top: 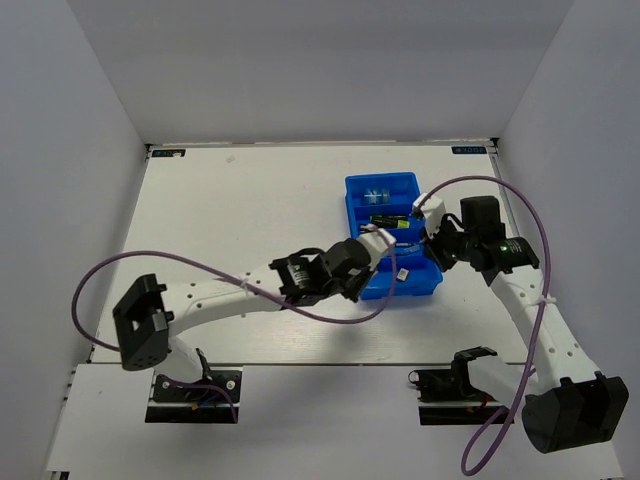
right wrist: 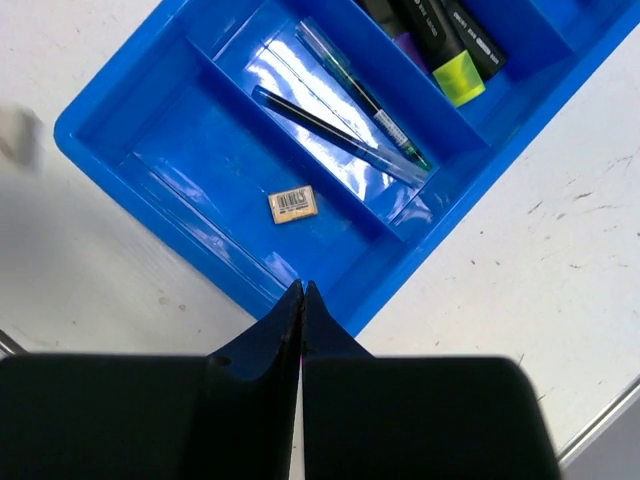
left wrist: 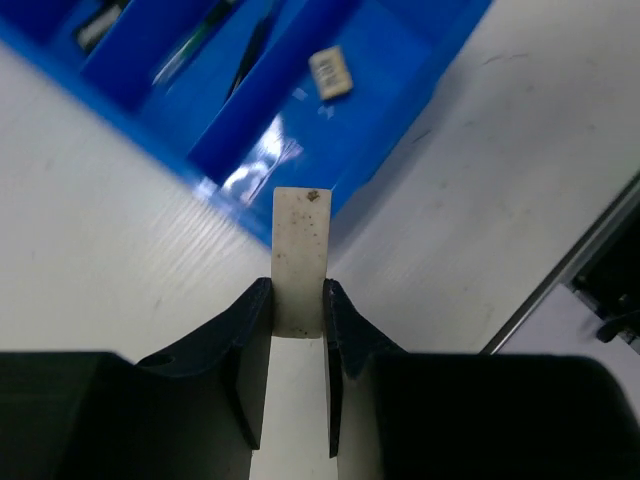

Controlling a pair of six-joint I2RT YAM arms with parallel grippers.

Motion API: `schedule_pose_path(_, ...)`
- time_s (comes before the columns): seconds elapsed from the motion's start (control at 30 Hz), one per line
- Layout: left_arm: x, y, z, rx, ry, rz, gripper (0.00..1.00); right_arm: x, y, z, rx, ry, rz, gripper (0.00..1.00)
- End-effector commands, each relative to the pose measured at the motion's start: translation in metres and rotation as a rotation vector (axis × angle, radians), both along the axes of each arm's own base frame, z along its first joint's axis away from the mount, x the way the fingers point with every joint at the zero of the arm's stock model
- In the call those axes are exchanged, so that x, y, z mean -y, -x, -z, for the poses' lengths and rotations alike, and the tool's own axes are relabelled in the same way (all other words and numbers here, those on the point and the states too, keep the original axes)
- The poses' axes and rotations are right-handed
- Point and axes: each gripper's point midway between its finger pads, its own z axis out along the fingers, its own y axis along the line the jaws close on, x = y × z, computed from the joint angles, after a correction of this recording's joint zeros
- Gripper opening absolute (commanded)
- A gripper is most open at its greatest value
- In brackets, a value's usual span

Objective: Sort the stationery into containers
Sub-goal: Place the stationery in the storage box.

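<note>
here our left gripper (left wrist: pixel 298 300) pinches a pale eraser (left wrist: pixel 301 240) between narrow jaws. the eraser's free end sticks out past the fingertips, at the rim of the blue tray (left wrist: pixel 400 110) on the white counter (left wrist: pixel 100 250). our right gripper (right wrist: pixel 302 300) is closed tight on nothing, hanging above the tray's edge. inside, a tiny tan piece (right wrist: pixel 294 204) lies alone in the end compartment, two thin pens (right wrist: pixel 345 120) lie in the next, and highlighters (right wrist: pixel 445 55) in the one beyond.

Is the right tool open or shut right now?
Shut: on the right tool the fingers touch, nothing between them, above the tray.
</note>
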Motion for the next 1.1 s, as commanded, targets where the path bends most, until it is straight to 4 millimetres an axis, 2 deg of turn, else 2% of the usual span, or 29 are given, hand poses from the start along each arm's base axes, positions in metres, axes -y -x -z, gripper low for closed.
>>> schedule_pose_path(0.0,0.039,0.006,-0.011,0.049,-0.062,0.292,0.00,0.000,-0.004,-0.006,0.029,-0.038,0.044,0.00)
schedule_pose_path(0.03,0.051,0.000,-0.023,0.067,-0.061,0.319,0.00,0.000,-0.003,-0.007,0.033,-0.042,0.050,0.00)
schedule_pose_path(0.07,0.053,-0.004,-0.012,0.049,-0.093,0.346,0.00,0.000,-0.001,-0.004,0.028,-0.039,0.047,0.00)
schedule_pose_path(0.1,0.057,-0.004,-0.010,0.037,-0.096,0.374,0.00,0.002,-0.001,-0.002,0.027,-0.038,0.055,0.00)
schedule_pose_path(0.13,0.065,-0.013,-0.016,0.045,-0.085,0.370,0.00,0.004,-0.001,-0.004,0.039,-0.032,0.060,0.00)
schedule_pose_path(0.17,0.066,-0.015,-0.006,0.028,-0.110,0.376,0.00,0.005,-0.001,-0.005,0.049,-0.033,0.066,0.03)
schedule_pose_path(0.23,0.069,-0.027,0.001,0.005,-0.115,0.362,0.00,0.009,0.002,-0.002,0.052,-0.021,0.080,0.21)
schedule_pose_path(0.27,0.069,-0.030,0.004,0.001,-0.118,0.353,0.00,0.013,-0.001,-0.002,0.065,-0.013,0.103,0.37)
schedule_pose_path(0.33,0.068,-0.039,0.016,-0.024,-0.131,0.332,0.03,0.018,0.000,0.000,0.071,-0.005,0.131,0.52)
schedule_pose_path(0.57,0.067,-0.056,0.036,-0.038,-0.136,0.279,0.10,0.028,-0.001,0.005,0.074,0.004,0.199,0.55)
schedule_pose_path(0.67,0.065,-0.059,0.040,-0.043,-0.125,0.262,0.11,0.033,-0.001,0.007,0.080,0.009,0.224,0.61)
schedule_pose_path(0.73,0.064,-0.058,0.042,-0.047,-0.116,0.254,0.16,0.036,-0.001,0.013,0.074,0.019,0.238,0.65)
schedule_pose_path(0.77,0.063,-0.059,0.040,-0.046,-0.107,0.248,0.19,0.037,0.000,0.014,0.068,0.019,0.242,0.65)
schedule_pose_path(0.87,0.059,-0.057,0.041,-0.043,-0.100,0.244,0.43,0.040,-0.001,0.016,0.070,0.022,0.260,0.65)
schedule_pose_path(1.0,0.058,-0.059,0.032,-0.036,-0.071,0.203,0.65,0.041,-0.001,0.015,0.071,0.018,0.267,0.65)
schedule_pose_path(1.07,0.059,-0.059,0.028,-0.030,-0.062,0.203,0.66,0.043,-0.001,0.015,0.071,0.016,0.276,0.65)
